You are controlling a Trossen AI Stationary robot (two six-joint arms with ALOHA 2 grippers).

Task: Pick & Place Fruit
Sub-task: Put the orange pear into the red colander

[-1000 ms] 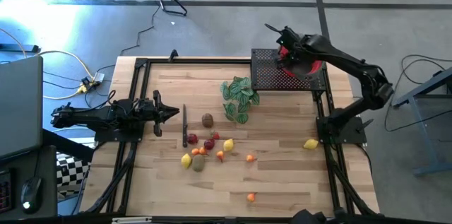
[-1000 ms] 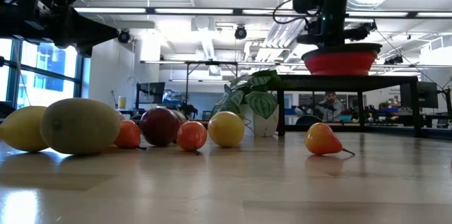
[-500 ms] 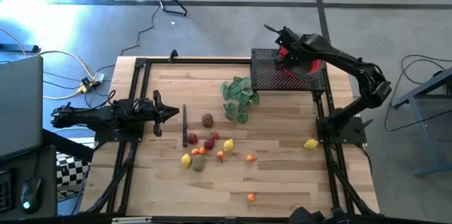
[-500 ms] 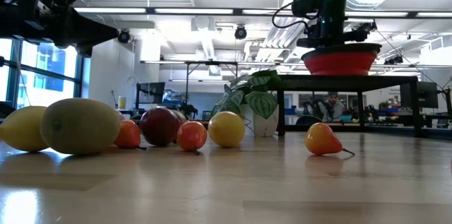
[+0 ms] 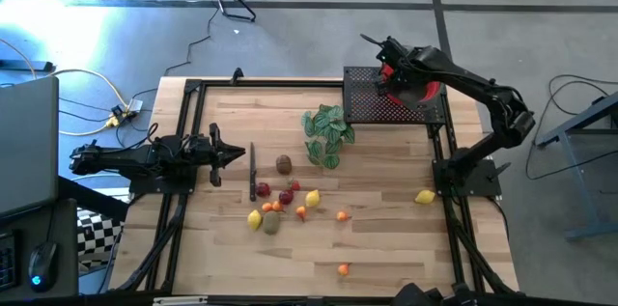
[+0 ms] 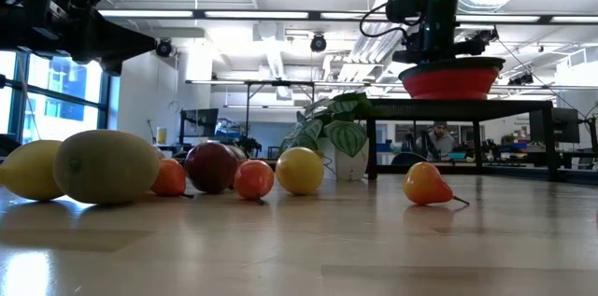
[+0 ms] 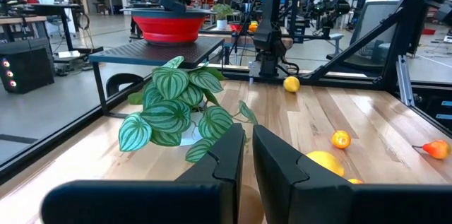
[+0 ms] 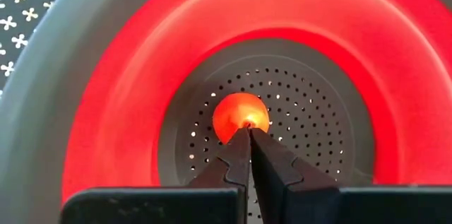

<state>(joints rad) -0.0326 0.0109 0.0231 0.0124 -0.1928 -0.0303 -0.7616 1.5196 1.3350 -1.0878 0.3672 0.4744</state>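
The right gripper [image 8: 248, 133] is positioned over the red bowl [image 5: 428, 90], which sits on a black perforated stand [image 5: 372, 103] at the far right corner of the table [image 5: 386, 248]. In the right wrist view its fingers are seen pressed together, tips just above a small orange fruit [image 8: 241, 114] lying on the bowl's perforated grey bottom. Whether the tips pinch the stem or merely meet above it cannot be told.

The left gripper [image 5: 239, 155] is held at the table's left side, well apart from the bowl. Its fingers [image 7: 227, 155] are nearly closed with a thin gap between them, and nothing is held.

The remaining fruit is on the table top. A cluster is found near the middle: a brown fruit [image 5: 284, 163], dark red pieces [image 5: 286, 197], a yellow lemon [image 5: 312, 198], a second lemon [image 5: 255, 218] touching a brown-green piece [image 5: 271, 222], and small orange pieces [image 5: 301, 212]. One orange piece [image 5: 342, 216] lies just right of the cluster, another [image 5: 344, 269] near the front edge. A lone lemon [image 5: 425, 197] lies by the right arm's base.

A green leafy plant [image 5: 326, 132] stands between the cluster and the stand.
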